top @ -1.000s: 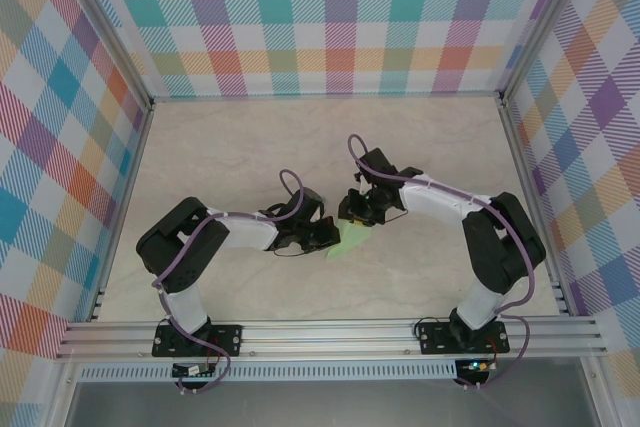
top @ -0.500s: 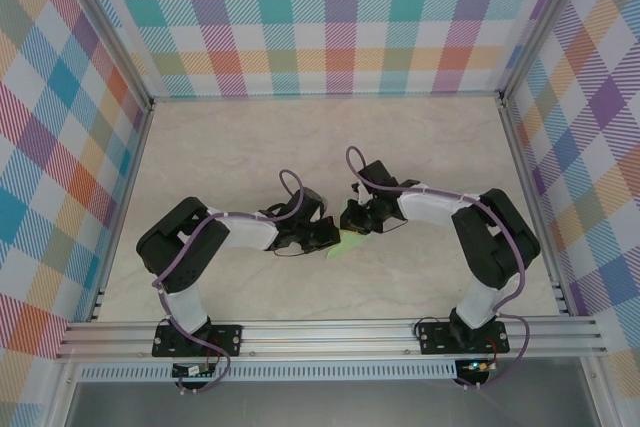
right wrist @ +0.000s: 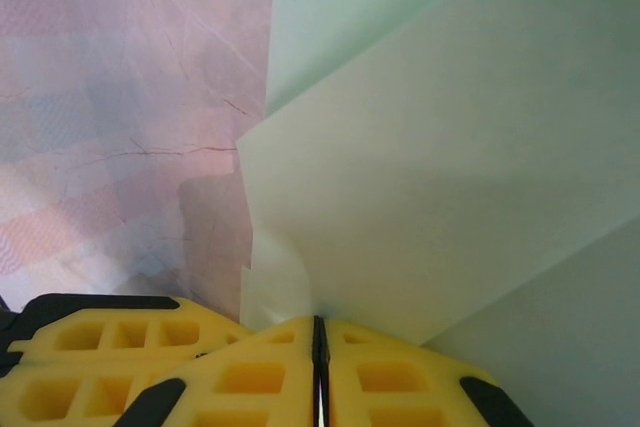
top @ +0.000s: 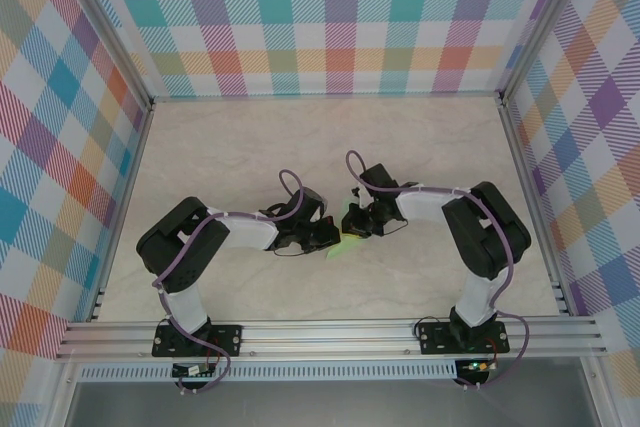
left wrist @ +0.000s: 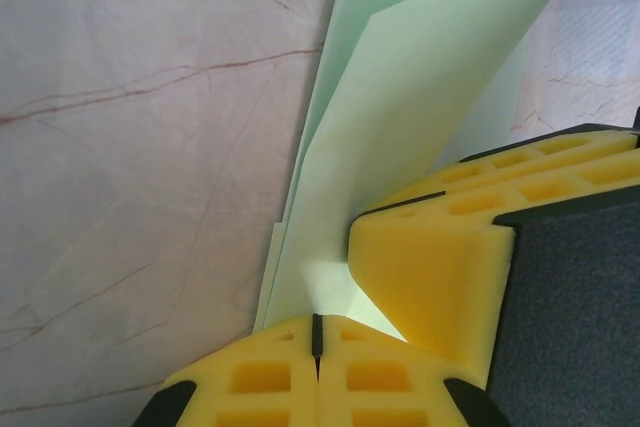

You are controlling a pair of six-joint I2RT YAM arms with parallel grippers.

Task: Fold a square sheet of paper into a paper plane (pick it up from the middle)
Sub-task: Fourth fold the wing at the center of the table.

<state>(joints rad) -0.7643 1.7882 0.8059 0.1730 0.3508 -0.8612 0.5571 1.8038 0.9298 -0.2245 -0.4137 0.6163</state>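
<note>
Centrally, the sheet of paper (top: 346, 239) is found near the middle of the marble-patterned table (top: 230, 147), where the tips of the two arms are brought together over it. The paper is pale mint green and plain on every face that is shown. It is folded into overlapping layers with straight creases and is raised off the table at an angle.

In the left wrist view, the left gripper (left wrist: 316, 325) is seen with its yellow pads pressed together along a thin dark seam, and the near corner of the paper is pinched there. A yellow finger (left wrist: 430, 267) of the other arm is laid against the paper just beside it.

In the right wrist view, the right gripper (right wrist: 318, 325) is likewise closed pad to pad, and the lower edge of a folded layer is nipped in the seam.
</note>
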